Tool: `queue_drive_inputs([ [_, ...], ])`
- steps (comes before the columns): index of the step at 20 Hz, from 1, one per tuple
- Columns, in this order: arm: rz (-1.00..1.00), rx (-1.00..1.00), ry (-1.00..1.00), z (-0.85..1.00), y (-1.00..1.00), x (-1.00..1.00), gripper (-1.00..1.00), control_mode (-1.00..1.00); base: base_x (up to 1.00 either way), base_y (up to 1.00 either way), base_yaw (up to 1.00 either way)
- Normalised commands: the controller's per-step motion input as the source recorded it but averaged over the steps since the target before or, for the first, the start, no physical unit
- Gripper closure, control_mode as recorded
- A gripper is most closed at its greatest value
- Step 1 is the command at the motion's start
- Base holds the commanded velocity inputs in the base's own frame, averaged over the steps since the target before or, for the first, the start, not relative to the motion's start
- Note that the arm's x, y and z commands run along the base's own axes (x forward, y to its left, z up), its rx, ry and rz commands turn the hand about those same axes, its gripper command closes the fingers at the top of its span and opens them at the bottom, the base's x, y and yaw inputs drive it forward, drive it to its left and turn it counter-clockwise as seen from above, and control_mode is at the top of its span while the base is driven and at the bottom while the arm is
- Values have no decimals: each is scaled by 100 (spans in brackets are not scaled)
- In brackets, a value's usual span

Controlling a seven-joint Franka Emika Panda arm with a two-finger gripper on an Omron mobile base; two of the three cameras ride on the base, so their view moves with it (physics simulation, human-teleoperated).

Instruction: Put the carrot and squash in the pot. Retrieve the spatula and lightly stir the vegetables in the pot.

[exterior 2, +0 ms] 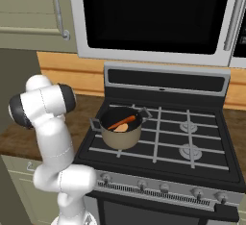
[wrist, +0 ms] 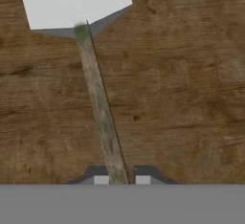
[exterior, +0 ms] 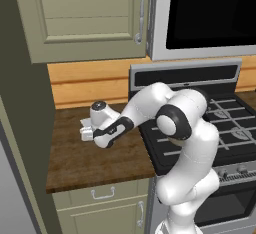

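Note:
The spatula [wrist: 98,98] lies flat on the brown wooden counter [wrist: 191,98]; its pale squarish blade [wrist: 76,0] is at the top of the hand view. Its thin handle runs down between my fingertips. My gripper [wrist: 122,180] is open and low over the handle's end, one fingertip [wrist: 101,180] on each side with a small gap to it. In the left base view the gripper [exterior: 87,132] hangs over the counter left of the stove. The pot [exterior 2: 120,141] stands on the stove's front left burner, holding the carrot [exterior 2: 121,122] and the squash [exterior 2: 123,128].
The black stove [exterior 2: 192,137] with grey grates is right of the counter. A microwave [exterior 2: 158,12] hangs above it, with cabinet doors [exterior: 85,13] beside it. A dark tall panel [exterior: 20,128] bounds the counter's left side. Drawers [exterior: 102,194] sit below the counter edge.

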Motion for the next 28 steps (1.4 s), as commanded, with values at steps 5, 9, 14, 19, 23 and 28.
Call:
queue_drive_inputs([
  [5,0,0,0,11,-6,-32,100,-100,0,0,0],
  [9,0,3,-15,94,-4,-97,100,-100,0,0,0],
  [14,-2,19,-7,100,-8,-100,100,-100,0,0,0],
  [19,-12,39,3,100,-43,-97,100,-100,0,0,0],
  [23,-18,53,17,100,-61,-83,100,-100,0,0,0],
  [28,-22,52,20,100,-51,-73,100,-100,0,0,0],
])
